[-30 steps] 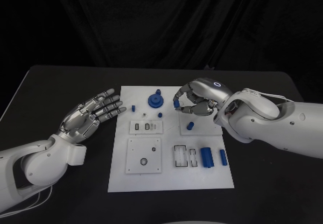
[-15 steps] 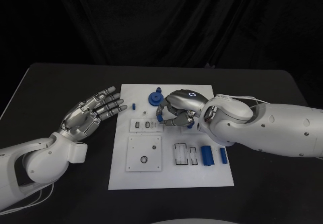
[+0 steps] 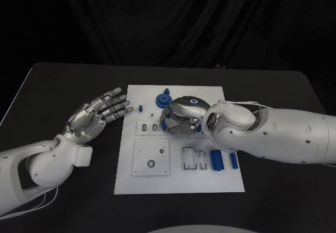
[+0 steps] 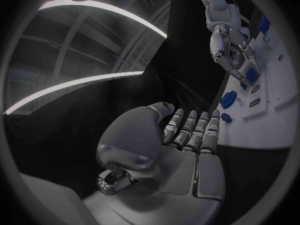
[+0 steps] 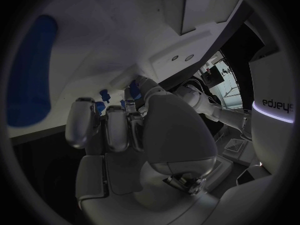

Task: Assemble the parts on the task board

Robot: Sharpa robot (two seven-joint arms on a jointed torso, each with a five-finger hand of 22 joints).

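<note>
The left hand [image 3: 94, 115] hovers over the black table [image 3: 56, 92] just beside the left edge of the white task board [image 3: 210, 179], palm up, fingers spread apart and holding nothing. On the board, a blue round part [image 3: 164, 99] stands near the far edge. The right hand [image 3: 182, 116] hangs over the board's middle with its fingers curled around a small blue part [image 3: 165, 125]. Two blue cylinders [image 3: 217, 161] lie nearer the board's right edge.
</note>
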